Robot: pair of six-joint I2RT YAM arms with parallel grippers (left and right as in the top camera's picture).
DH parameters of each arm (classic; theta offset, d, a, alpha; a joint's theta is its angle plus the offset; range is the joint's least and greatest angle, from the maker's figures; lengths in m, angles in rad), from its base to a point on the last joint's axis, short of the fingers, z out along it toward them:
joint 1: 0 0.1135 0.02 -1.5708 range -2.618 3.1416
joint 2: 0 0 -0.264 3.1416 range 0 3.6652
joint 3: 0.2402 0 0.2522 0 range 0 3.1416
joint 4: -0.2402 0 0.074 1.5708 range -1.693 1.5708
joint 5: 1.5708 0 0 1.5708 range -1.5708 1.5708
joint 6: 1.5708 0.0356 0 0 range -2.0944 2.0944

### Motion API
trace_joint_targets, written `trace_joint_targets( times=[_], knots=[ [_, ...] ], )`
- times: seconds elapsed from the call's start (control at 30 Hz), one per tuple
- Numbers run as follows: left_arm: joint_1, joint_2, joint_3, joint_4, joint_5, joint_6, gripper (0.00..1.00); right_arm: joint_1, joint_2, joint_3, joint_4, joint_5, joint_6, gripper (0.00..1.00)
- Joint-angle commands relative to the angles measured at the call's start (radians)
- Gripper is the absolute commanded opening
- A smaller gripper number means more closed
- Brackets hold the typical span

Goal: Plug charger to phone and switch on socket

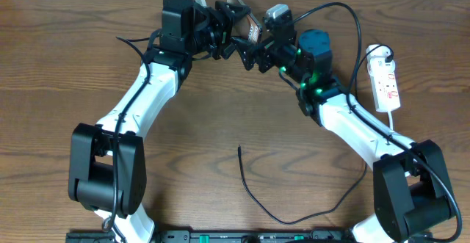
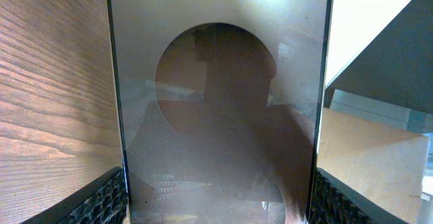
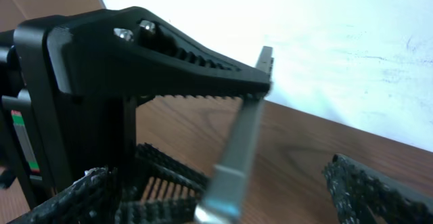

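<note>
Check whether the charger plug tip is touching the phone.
Apart. Overhead shows the charger plug tip lying on the table, far from the phone held up top.

View is filled by the left gripper [image 3: 240,132] coming in from the left, black body with two screws [image 3: 132,30] on top. Its upper ribbed finger [image 3: 189,68] meets the phone [image 3: 237,149] near the top edge, and a second ribbed finger sits lower down. The phone is edge-on and tilted, top leaning right, low end blurred. The right gripper [image 3: 226,187] is spread wide, its textured fingers [image 3: 379,190] at the bottom corners and the phone between them. Wood table [image 3: 304,143] behind, white wall [image 3: 338,34] above.
</note>
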Motion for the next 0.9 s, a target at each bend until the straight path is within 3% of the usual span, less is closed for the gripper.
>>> trace_joint_targets(
  times=[0.0,0.33,0.87],
  knots=[
    [-0.006,-0.034,0.031,0.01,0.028,0.001,0.07,0.014,0.012,0.019,0.005,0.064,0.026,0.96],
    [-0.006,-0.034,0.031,0.01,0.048,-0.002,0.07,0.015,0.012,0.019,0.008,0.097,0.029,0.89],
    [-0.009,-0.034,0.031,0.044,0.099,-0.006,0.07,0.015,0.014,0.019,0.008,0.097,0.029,0.64]
  ],
)
